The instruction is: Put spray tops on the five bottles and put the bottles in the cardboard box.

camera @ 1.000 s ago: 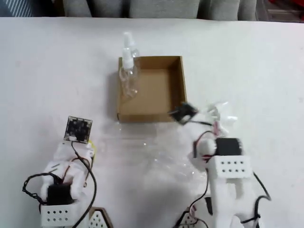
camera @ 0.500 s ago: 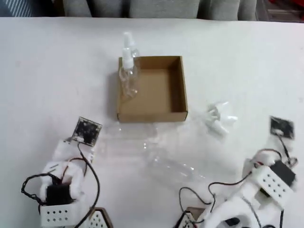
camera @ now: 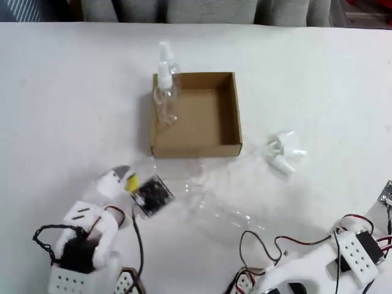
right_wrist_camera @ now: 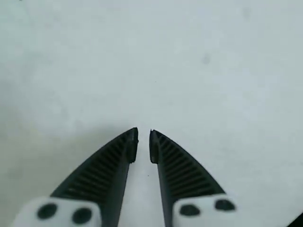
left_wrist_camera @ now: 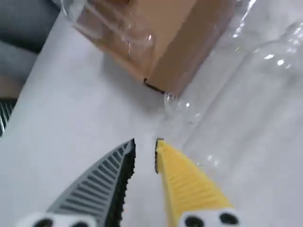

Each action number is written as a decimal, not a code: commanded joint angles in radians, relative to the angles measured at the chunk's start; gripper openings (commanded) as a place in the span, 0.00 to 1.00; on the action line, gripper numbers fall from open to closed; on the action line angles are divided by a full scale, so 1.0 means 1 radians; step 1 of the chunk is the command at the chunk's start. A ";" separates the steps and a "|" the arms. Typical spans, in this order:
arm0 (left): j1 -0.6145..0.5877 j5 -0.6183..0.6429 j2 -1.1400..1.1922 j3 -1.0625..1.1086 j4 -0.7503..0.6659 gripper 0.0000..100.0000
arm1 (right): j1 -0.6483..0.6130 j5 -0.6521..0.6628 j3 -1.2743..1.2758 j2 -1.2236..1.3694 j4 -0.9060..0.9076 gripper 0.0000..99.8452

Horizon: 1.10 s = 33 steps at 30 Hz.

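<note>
Clear bottles (camera: 214,205) on table indistinct; count unclear.

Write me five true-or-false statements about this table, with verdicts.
1. The brown cardboard box is packed full. False: most of its floor is bare.
2. Clear plastic bottles lie on the white table in front of the box. True.
3. The loose white spray tops lie inside the box. False: they lie on the table beside it.
4. The right hand holds a spray top. False: it holds nothing, over bare table.
5. The left hand is close to a lying bottle. True.
</note>
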 commanded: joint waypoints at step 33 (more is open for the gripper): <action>0.848 -0.241 1.213 -0.832 0.095 0.09 | -0.019 -0.011 -0.002 -0.010 -0.018 0.02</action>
